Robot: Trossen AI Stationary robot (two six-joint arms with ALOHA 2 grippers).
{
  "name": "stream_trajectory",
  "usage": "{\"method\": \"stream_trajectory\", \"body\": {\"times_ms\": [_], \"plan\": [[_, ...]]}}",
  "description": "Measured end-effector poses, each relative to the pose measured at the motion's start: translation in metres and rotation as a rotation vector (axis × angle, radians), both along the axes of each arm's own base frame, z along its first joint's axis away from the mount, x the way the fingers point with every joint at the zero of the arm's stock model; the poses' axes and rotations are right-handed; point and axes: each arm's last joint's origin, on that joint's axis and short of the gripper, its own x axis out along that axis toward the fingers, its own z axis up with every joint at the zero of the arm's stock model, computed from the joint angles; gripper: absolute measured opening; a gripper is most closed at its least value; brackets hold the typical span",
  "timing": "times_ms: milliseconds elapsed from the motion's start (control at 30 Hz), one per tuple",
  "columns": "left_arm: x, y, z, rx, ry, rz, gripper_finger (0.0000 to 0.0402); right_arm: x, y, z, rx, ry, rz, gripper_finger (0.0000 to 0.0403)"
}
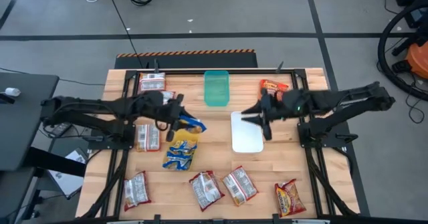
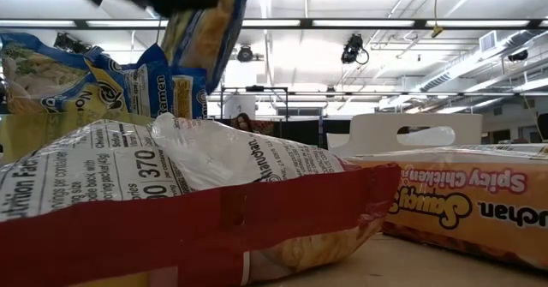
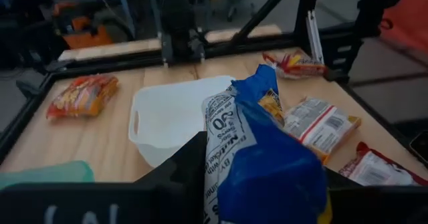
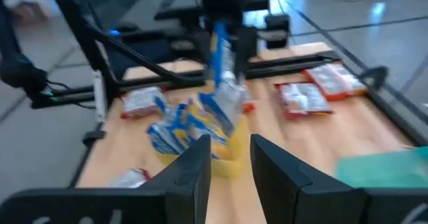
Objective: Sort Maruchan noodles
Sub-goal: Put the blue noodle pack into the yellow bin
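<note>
My left gripper (image 1: 179,116) is over the table's middle left, shut on a blue-and-yellow noodle packet (image 1: 192,124). Under it, more blue-and-yellow packets (image 1: 179,157) lie on a yellow tray (image 1: 189,139). My right gripper (image 1: 265,127) hovers open over the white tray (image 1: 246,140) and touches nothing. Silvery white-and-red packets lie flat at the far left (image 1: 152,82), beside the yellow tray (image 1: 148,137) and along the near edge (image 1: 205,189). Orange-red packets lie at the far right (image 1: 274,87) and near right (image 1: 289,198). My left gripper pinches the blue-and-yellow packet between its two fingers at the packet's upper end (image 3: 267,164), coming from the side. The packet hangs upright below the fingers (image 4: 224,70). Whether its lower end (image 4: 227,110) touches the packets under it, I cannot tell.
A green tray (image 1: 216,88) stands at the far middle of the table. The white tray holds nothing. Black frame rails (image 1: 314,137) run along both sides of the wooden table. Bare wood shows between the white tray and the near-edge packets.
</note>
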Motion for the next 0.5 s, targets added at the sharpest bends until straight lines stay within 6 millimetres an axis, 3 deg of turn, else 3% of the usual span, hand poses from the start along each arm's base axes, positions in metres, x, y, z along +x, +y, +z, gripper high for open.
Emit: {"method": "stream_trajectory", "body": {"times_ms": [233, 500], "plan": [[-0.017, -0.003, -0.047, -0.065, -0.058, 0.002, 0.0122, 0.013, 0.029, -0.036, 0.082, -0.018, 0.011, 0.0110], [-0.036, -0.002, -0.080, -0.154, -0.193, 0.074, 0.0122, 0.027, 0.051, -0.058, 0.091, 0.017, -0.051, 0.0110]]}}
